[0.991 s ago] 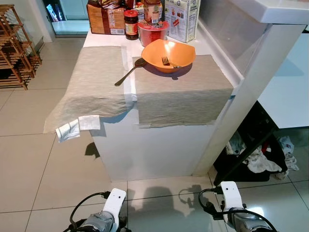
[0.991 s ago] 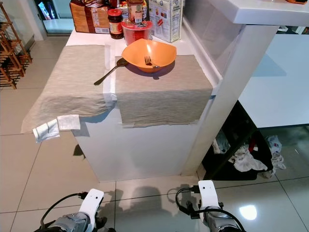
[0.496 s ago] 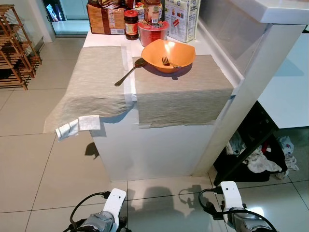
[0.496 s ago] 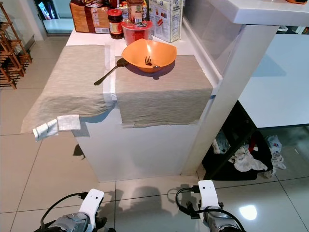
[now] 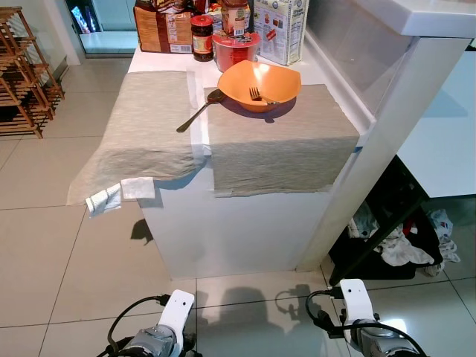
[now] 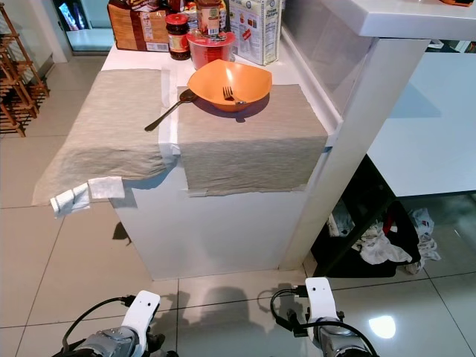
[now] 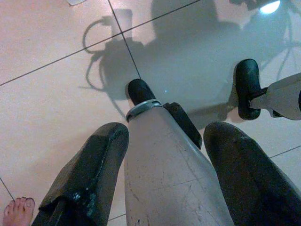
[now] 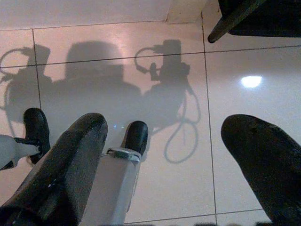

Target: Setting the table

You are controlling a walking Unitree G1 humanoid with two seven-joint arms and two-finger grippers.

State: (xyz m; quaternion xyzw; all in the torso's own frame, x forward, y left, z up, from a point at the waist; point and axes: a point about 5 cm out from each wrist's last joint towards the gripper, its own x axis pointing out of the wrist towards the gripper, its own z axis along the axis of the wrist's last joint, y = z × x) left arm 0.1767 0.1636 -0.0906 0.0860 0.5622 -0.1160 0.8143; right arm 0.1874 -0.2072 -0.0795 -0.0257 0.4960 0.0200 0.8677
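nothing has moved: orange bowl (image 5: 259, 84) with fork (image 5: 256, 94) stays at 12 o'clock on the counter (image 5: 245, 216).
spoon (image 5: 196, 111) at its 9 o'clock; left gripper (image 7: 164, 155) and right gripper (image 8: 164, 160) hang low, jaws apart.

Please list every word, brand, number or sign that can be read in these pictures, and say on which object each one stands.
None can be read with certainty.
White carton: printed pictures and lettering, too small to read.
Brown package: white label with print, blurred.
Dark jar: red label, text too small.
Red tub: marks on its side, not legible.
Orange bowl, fork, spoon, placemats: no text.
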